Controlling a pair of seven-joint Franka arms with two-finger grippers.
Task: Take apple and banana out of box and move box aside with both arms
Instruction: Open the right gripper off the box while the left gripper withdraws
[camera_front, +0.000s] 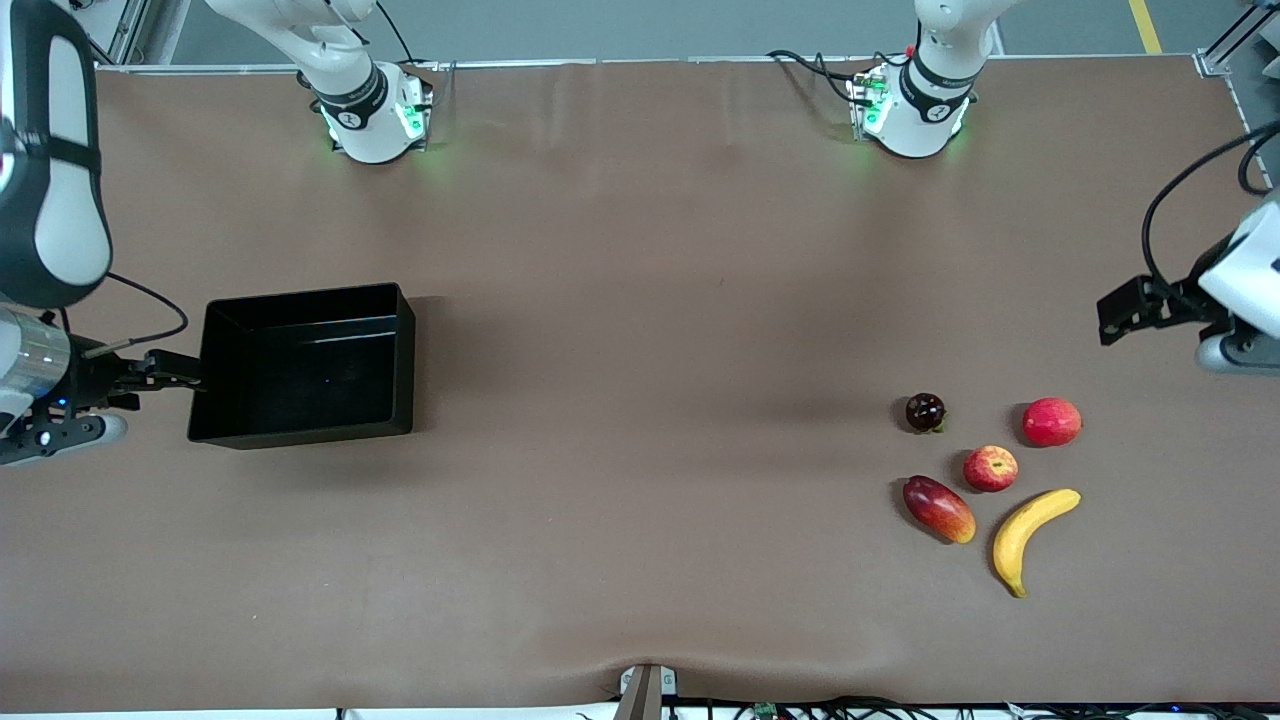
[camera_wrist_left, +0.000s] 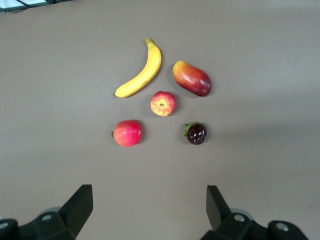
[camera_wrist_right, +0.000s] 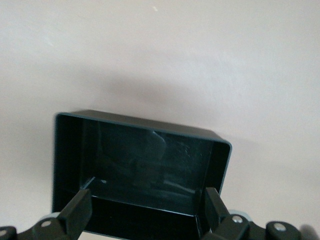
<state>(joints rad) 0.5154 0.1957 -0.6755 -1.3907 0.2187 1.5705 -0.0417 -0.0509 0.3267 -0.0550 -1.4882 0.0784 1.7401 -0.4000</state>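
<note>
This is a robotics lab: two white arms (camera_front: 350, 90) are bolted along one edge of a wide table (camera_front: 640, 250) covered in plain brown matting, green status lights glow at their bases, loose cables (camera_front: 800, 708) trail along the table's edges, and grey flooring surrounds it.

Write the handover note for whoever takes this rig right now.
Right pincer: open, raised clear of the box at the right arm's end of the table, gripping nothing.
Left pincer: open, empty, above the table near the fruit at the left arm's end.
Box: empty.
Apple and banana: on the table among the other fruit, banana nearest the front camera.
Done: both fruits out, box aside.
Left: nothing visible except drawing the arms clear.
</note>
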